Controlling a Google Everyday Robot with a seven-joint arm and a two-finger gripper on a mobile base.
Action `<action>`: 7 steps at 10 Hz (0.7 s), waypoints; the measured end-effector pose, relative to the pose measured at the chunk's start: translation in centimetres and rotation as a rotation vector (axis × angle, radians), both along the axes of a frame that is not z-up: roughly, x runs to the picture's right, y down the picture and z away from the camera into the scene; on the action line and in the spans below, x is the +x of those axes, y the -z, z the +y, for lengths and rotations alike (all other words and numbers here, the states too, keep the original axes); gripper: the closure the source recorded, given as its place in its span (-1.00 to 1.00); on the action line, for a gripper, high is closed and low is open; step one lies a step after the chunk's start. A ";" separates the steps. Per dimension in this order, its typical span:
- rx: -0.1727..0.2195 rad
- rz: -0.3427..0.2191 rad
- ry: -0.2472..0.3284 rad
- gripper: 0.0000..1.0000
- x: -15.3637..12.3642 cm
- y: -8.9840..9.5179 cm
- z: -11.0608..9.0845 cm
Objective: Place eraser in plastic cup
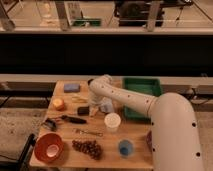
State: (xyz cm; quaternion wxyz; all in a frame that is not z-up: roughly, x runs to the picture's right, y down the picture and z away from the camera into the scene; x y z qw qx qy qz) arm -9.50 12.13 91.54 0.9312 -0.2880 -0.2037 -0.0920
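Note:
The black eraser [83, 110] lies flat on the wooden table [67, 160], left of centre. The small blue plastic cup [125, 147] stands upright near the table's front right. My white arm reaches in from the right, bends over the middle of the table and comes down, so my gripper [94, 106] is just right of the eraser and close to it. I cannot tell whether it touches the eraser.
A white cup [112, 121] stands between gripper and blue cup. A light-blue item [107, 106] is beside the gripper. A light-blue block [71, 87], an orange item [59, 104], a black-handled tool [75, 119], a red bowl [49, 146], grapes [87, 147] and a green tray [142, 90] are also there.

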 end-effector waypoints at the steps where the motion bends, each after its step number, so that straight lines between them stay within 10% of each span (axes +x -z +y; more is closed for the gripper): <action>1: 0.002 -0.003 -0.003 0.98 -0.1 0.1 -0.1; 7: 0.078 -0.011 -0.098 1.00 2.2 6.0 -4.9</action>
